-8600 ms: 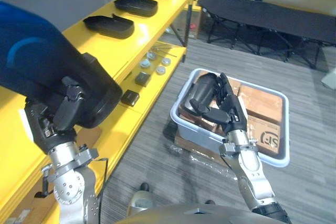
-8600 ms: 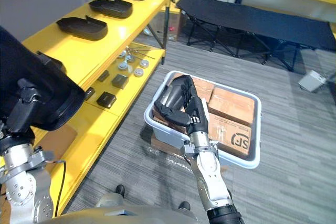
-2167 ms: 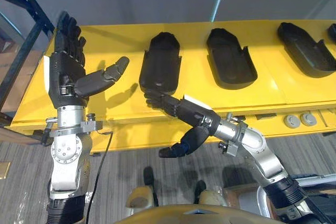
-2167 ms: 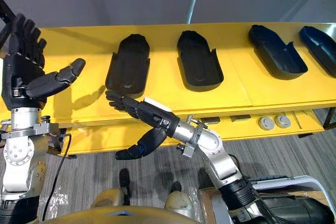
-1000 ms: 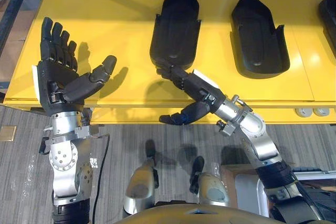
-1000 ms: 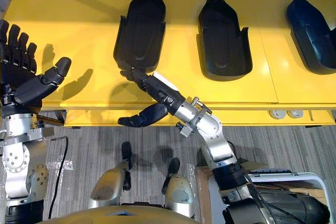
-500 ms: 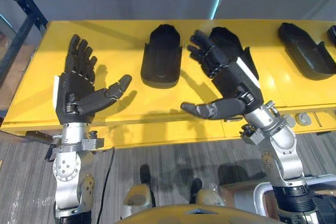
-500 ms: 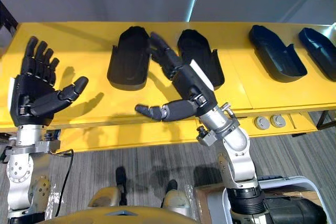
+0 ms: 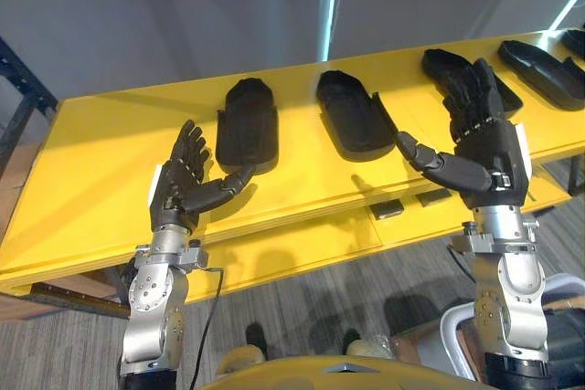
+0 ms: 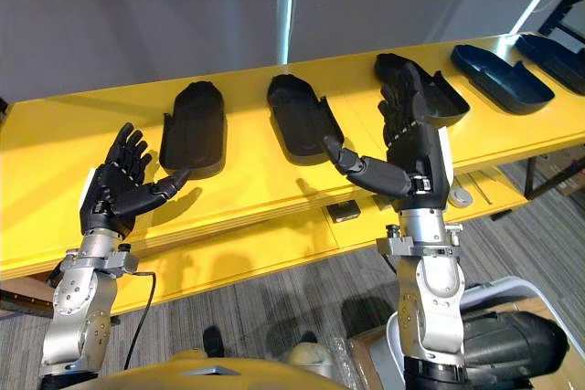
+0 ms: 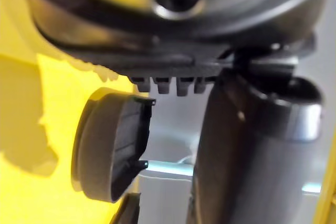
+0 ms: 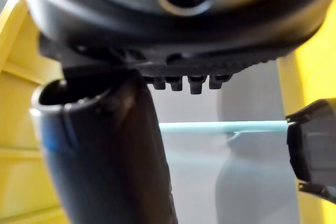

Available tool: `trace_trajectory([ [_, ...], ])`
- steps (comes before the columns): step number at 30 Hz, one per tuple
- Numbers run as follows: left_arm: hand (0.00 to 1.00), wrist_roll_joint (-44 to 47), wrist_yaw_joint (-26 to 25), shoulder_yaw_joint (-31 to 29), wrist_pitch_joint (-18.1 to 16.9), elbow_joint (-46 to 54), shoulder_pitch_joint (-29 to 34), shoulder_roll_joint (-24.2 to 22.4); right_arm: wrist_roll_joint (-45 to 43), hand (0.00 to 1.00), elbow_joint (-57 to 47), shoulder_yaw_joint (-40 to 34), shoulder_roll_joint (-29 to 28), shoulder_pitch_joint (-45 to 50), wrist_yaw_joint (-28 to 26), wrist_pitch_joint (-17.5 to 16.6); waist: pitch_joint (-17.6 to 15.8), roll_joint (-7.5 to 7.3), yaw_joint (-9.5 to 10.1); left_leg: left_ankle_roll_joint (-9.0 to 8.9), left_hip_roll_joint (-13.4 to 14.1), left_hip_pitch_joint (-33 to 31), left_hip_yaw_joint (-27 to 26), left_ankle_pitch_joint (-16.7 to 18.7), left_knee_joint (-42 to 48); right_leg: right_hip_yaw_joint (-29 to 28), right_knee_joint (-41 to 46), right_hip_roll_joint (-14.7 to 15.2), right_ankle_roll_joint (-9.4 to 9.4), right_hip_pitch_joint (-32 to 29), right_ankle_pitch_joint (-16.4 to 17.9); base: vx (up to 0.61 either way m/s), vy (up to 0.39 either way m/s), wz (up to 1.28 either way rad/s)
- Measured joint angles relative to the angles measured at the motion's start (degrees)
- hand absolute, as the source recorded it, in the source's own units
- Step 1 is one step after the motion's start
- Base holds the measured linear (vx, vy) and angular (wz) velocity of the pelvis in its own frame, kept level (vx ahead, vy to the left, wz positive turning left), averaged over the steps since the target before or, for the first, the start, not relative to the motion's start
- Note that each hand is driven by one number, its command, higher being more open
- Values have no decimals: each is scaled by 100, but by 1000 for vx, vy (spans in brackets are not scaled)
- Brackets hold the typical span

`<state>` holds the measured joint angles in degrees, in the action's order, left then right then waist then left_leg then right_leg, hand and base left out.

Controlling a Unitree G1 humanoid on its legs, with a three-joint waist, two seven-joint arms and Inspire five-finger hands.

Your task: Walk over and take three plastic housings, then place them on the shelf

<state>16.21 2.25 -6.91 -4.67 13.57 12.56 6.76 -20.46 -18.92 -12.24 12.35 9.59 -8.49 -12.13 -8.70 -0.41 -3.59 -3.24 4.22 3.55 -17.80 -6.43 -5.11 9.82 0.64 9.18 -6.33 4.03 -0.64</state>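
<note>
Black housing (image 9: 247,130) beyond left hand (image 9: 183,191) (empty)

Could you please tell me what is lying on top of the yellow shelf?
A row of black plastic housings lies on the yellow shelf. The right hand hides part of one.

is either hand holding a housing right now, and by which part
Nothing is held. The left hand and the right hand are both open, raised in front of the yellow shelf, where the black housings lie.
</note>
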Motion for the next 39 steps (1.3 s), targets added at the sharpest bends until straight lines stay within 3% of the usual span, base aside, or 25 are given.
trace_trajectory([
  [14,100,-132,-776,161,0,-290,77,-22,-78,100,0,-55,-444,604,133,1,237,101,-206,-19,56,12,-318,24,1,-323,-160,-81,-23,-97,-165,16,4,-13],
  [33,100,-111,-842,425,-1,-417,76,-21,-75,100,0,174,-445,775,161,1,343,95,-251,-58,54,88,-414,108,-1,-421,-150,-78,-31,-86,-168,-2,6,-3],
  [39,100,-532,-1531,405,-3,-417,82,-33,-76,100,0,187,-448,846,165,0,376,113,-273,-58,57,92,-408,108,-1,-415,-150,-81,-31,-79,-167,0,0,0],
])
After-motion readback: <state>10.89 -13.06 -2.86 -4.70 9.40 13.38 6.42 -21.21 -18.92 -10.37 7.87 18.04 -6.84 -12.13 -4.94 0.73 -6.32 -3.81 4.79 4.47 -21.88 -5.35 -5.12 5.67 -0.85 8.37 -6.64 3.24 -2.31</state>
